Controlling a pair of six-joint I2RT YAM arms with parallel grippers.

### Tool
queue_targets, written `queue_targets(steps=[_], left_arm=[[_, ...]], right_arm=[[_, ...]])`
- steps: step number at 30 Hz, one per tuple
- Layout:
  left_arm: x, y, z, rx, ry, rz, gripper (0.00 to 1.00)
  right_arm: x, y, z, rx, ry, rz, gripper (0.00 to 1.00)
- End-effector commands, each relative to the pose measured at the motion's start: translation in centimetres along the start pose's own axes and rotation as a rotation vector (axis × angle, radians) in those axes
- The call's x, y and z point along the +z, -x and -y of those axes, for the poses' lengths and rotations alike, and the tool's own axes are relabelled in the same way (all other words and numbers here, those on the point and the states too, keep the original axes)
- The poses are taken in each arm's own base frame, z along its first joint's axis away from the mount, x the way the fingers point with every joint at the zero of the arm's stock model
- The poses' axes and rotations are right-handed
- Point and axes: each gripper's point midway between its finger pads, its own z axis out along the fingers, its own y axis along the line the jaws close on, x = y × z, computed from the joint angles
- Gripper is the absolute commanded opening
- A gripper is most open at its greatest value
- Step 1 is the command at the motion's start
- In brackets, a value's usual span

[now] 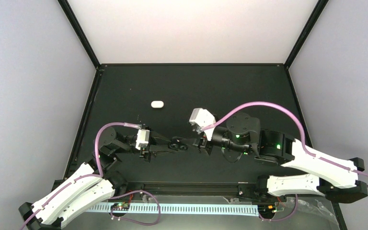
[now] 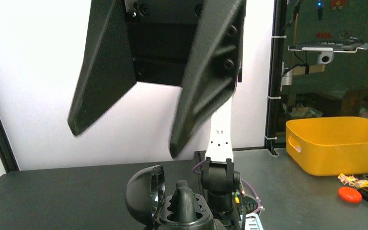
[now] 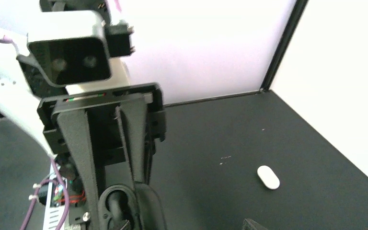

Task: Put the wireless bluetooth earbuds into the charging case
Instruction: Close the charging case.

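open black case (image 2: 146, 192) sits between the claws, held by the left claw (image 2: 126, 140). right claw (image 1: 202, 143): cannot tell its grip. no buds show. a white pill (image 1: 157, 104) lies well apart on the tabletop (image 1: 249, 91). risk: a bud brought in off-line misses its socket and rolls away.

A: What enclosed the black table (image 1: 172, 86)?
B: White walls (image 1: 191, 28), joined by black frame posts (image 1: 79, 31).
A: And beyond the enclosure?
B: A yellow bin (image 2: 335, 143) stood on a grey table (image 2: 297, 191).
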Motion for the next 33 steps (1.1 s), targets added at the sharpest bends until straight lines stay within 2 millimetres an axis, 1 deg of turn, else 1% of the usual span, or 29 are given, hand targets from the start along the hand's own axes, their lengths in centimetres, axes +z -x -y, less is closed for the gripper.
queue_targets(steps=[1,3,7,9,14,19,22,30,33], left_arm=[[-0.1,1.8,0.9,0.063,-0.029,0.040,0.01],[-0.1,1.9,0.9,0.064,-0.030,0.041,0.01],[-0.2,1.9,1.0,0.065,-0.034,0.043,0.02],[-0.2,2.0,1.1,0.065,-0.036,0.044,0.01],[-0.3,2.1,1.2,0.066,-0.036,0.048,0.02],[-0.3,2.1,1.2,0.069,-0.037,0.049,0.01],[-0.3,2.1,1.2,0.069,-0.034,0.049,0.02],[-0.3,2.0,1.0,0.070,-0.029,0.047,0.02],[-0.2,2.0,1.0,0.069,-0.027,0.047,0.02]], right_arm=[[-2.2,2.3,1.9,0.074,-0.056,0.124,0.60],[-2.3,2.1,2.6,0.087,-0.090,0.125,0.60],[-1.4,0.6,4.3,0.114,-0.176,0.074,0.59],[-0.9,0.0,4.7,0.125,-0.193,0.049,0.59],[0.1,-1.1,5.1,0.125,-0.209,-0.006,0.59],[0.5,-1.9,5.2,0.125,-0.204,-0.031,0.58],[0.6,-1.8,4.7,0.119,-0.171,-0.030,0.58],[0.8,-1.7,2.1,0.099,-0.022,-0.026,0.58],[0.9,-1.7,1.8,0.097,-0.004,-0.028,0.58]])
